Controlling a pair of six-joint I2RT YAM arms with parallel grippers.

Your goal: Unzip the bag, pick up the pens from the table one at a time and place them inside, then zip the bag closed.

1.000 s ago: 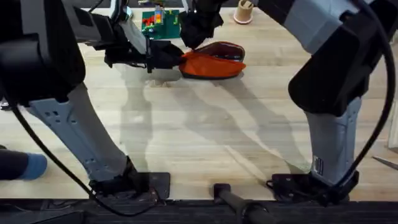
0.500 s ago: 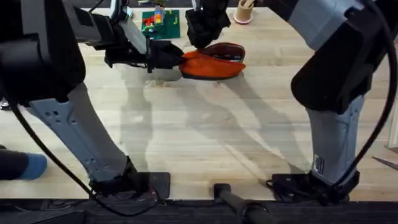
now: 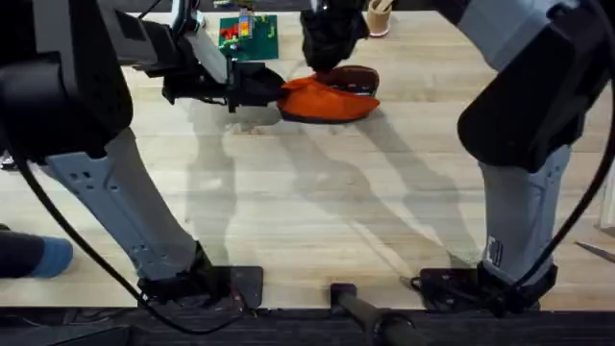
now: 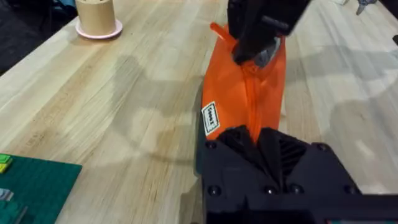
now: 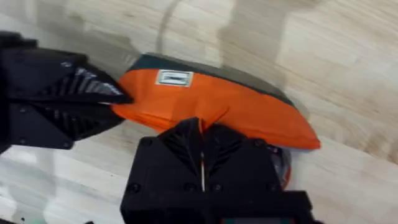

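While left gripper (image 3: 261,88) clamps the end of the orange pouch (image 3: 327,99) at upper centre of the table (image 3: 317,202) as an anchor, right gripper (image 5: 202,163) sits pinched on its zipper, presumably pulling it.

**Nothing readable from my end**

I'm looking over my feeds for text and there's really just one candidate: a small white label (image 4: 211,118) sewn on the side of the orange bag (image 4: 239,93). It's got dark print on it, but I can't make out any letters.
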